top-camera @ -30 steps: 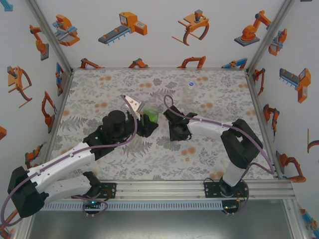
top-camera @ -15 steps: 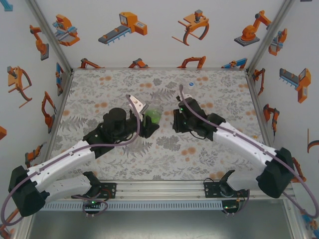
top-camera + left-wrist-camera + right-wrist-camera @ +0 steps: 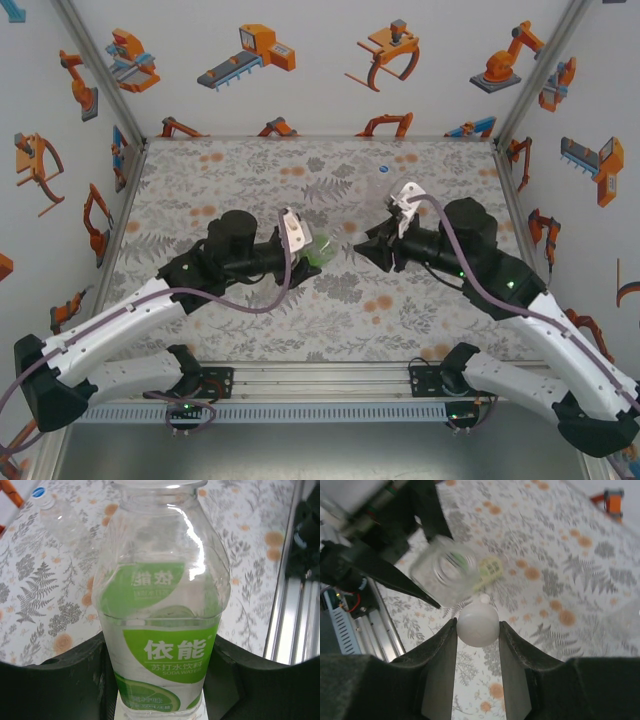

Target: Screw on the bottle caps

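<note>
A clear bottle with a green label (image 3: 160,605) sits in my left gripper (image 3: 160,685), whose jaws are shut against its lower sides. From above, this bottle (image 3: 321,249) lies tilted over the middle of the table, its neck pointing right past my left gripper (image 3: 306,254). My right gripper (image 3: 478,630) is shut on a small white bottle cap (image 3: 478,624), pinched between both fingers. The bottle's mouth (image 3: 447,572) is blurred and lies just beyond the cap, a short gap away. In the top view my right gripper (image 3: 373,247) faces the bottle from the right.
A second clear bottle (image 3: 386,183) with a blue cap (image 3: 385,168) lies at the far side of the floral table; it also shows in the left wrist view (image 3: 65,522). An aluminium rail (image 3: 292,625) runs along the near edge. Enclosure walls stand on both sides.
The right arm has swung out to the right and turned its gripper, still holding the white cap, toward the bottle. The left gripper has shifted the bottle a little right and lower.
</note>
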